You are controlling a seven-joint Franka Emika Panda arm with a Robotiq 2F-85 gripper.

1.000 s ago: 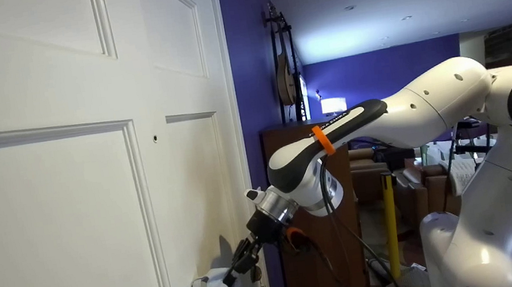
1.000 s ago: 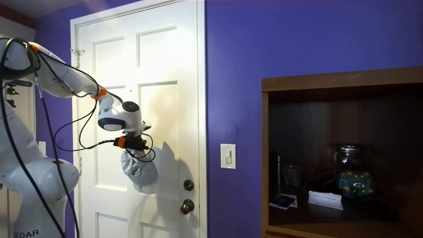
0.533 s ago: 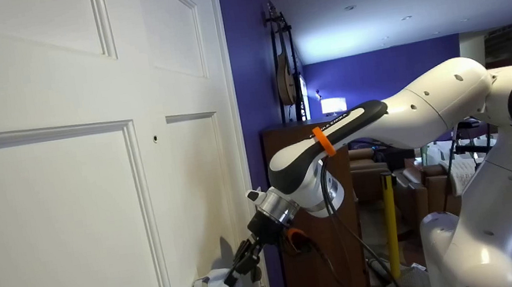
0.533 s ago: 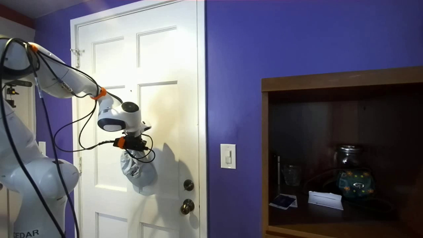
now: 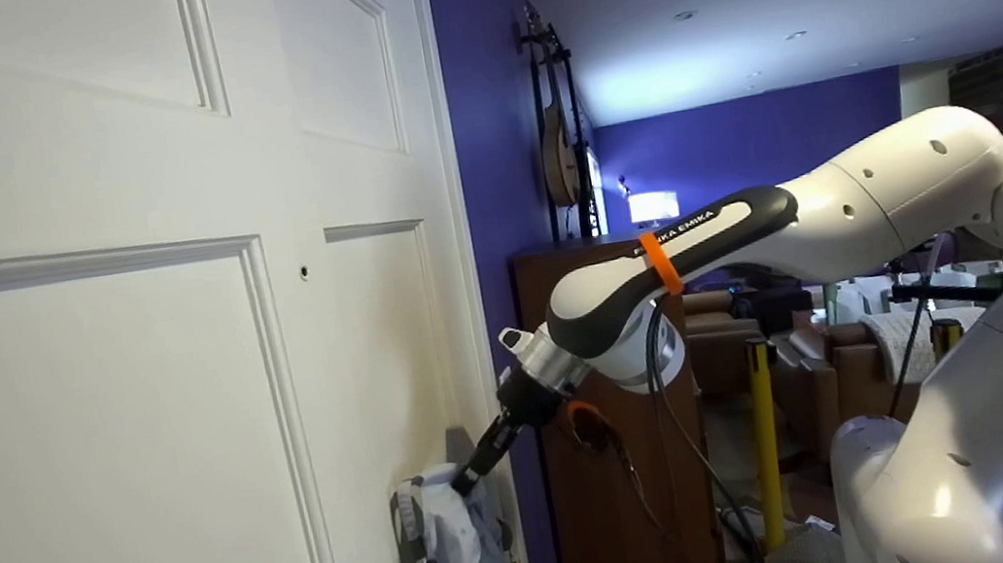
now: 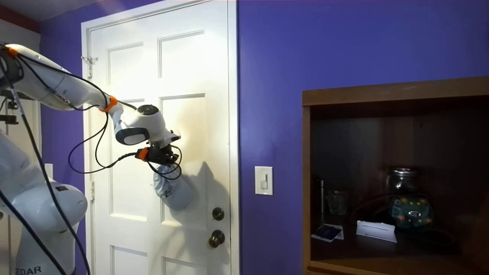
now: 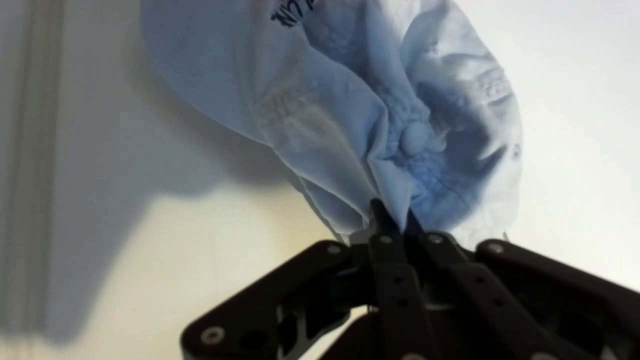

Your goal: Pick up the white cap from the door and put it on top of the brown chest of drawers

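The white cap (image 5: 461, 552) hangs crumpled from my gripper (image 5: 466, 481), close in front of the white door (image 5: 90, 428). It also shows below the gripper in an exterior view (image 6: 176, 193). In the wrist view, the cap (image 7: 320, 110) fills the upper middle, and the gripper's fingertips (image 7: 393, 211) are shut on a fold of its cloth. I cannot tell whether the cap touches the door. The brown chest of drawers (image 6: 393, 91) stands right of the door, with an open compartment under its top; its side (image 5: 630, 499) also shows behind the arm.
A brass knob (image 6: 216, 239) and a lock (image 6: 217, 214) sit on the door near the cap. A light switch (image 6: 263, 180) is on the purple wall (image 6: 275, 95). The compartment holds a jar (image 6: 405, 181) and a green bag (image 6: 410, 214). A yellow post (image 5: 766, 441) stands behind the arm.
My gripper has risen and moved a little toward the knob side of the door. The cap has come up with it, its lower part swinging and a strap now dangling.
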